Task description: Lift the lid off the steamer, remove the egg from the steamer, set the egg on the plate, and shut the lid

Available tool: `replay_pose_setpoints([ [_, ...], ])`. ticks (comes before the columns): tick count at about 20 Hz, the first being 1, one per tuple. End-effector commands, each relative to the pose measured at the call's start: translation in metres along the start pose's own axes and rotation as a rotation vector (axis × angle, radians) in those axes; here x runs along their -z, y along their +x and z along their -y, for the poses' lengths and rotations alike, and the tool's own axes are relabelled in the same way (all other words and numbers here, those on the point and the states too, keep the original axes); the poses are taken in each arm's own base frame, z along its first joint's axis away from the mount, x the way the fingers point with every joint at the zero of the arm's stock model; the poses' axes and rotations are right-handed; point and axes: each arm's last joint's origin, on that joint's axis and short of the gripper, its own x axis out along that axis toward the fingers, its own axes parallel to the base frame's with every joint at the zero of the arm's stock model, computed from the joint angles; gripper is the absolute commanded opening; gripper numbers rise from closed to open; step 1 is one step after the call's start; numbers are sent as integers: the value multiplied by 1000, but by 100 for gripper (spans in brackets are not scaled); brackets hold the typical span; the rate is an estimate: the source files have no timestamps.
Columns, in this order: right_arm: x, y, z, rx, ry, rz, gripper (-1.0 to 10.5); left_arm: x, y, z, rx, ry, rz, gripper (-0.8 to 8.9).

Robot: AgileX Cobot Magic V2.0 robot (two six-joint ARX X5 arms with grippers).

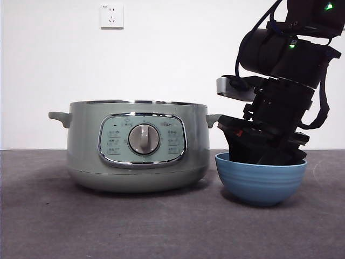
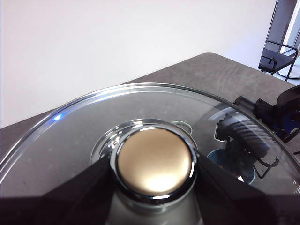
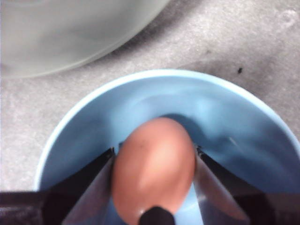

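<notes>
Steamer [image 1: 137, 145]: big round pot, pale sage-green, smooth satin shell w/ two stubby side handles, chrome-framed panel & round silver dial on its face; stands open-topped on the desk [image 1: 48, 216], just beside the right tool [image 1: 264, 154], close to the bowl under that tool. Desk surface is dark grey, matte, lightly grainy.

Lid [image 2: 140, 112]: shallow clear glass dome w/ a bright chrome rim, off the pot & up in the air, hanging from the left tool [image 2: 153, 166]. Its knob [image 2: 154, 161] is a round, smooth disc in a chrome collar, looks warm tan in the left wrist view. Left tool's two black jaws are clamped on that knob, one each side. Thru the glass, below the tool: the desk, the blue bowl & the other arm.

Plate [image 1: 261, 183]: small round blue bowl, glossy, faint horiz. ribs outside, lighter rim. Right tool reaches down into it from above; dark, blocky arm above.

Egg [image 3: 153, 166]: smooth brown-orange oval, matte sheen, a few tiny specks. Sits low inside the bowl, directly betw. the right tool's jaws, which press on both its sides – gripped. Can't tell if the egg touches the bowl floor.
</notes>
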Motion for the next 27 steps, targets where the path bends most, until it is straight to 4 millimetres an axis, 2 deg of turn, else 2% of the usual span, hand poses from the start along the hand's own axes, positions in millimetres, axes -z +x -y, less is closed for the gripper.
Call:
replay_pose_setpoints([
  [1,3,3,-1,-4,-1,-12,293,-7,-7,1,-1,14,66,-8],
  [5,0,-4,-2,-2,-6,15,294,-7,-7,1,-1,14,66,-8],
  [7,-2,-14,-5,-1,-16,49,293,-7,-5,1,-1,13,62,-8],
  [10,-6,-50,-10,10,-34,164,293,-7,3,-1,4,9,42,-8],
  [13,0,-109,-19,24,-51,317,293,-12,18,-4,6,14,40,-8],
  [16,20,-168,-30,25,-38,482,292,-16,45,-8,50,31,34,-8],
  [20,54,-221,-41,21,-29,641,289,-16,94,-16,76,20,-19,-8],
  [22,70,-237,-44,20,-29,680,286,-14,123,-18,106,19,-39,-8],
  [25,88,-247,-47,15,-30,673,245,-6,163,-19,126,17,-81,-8],
  [27,95,-249,-48,14,-28,654,22,2,189,-21,135,14,-112,-8],
])
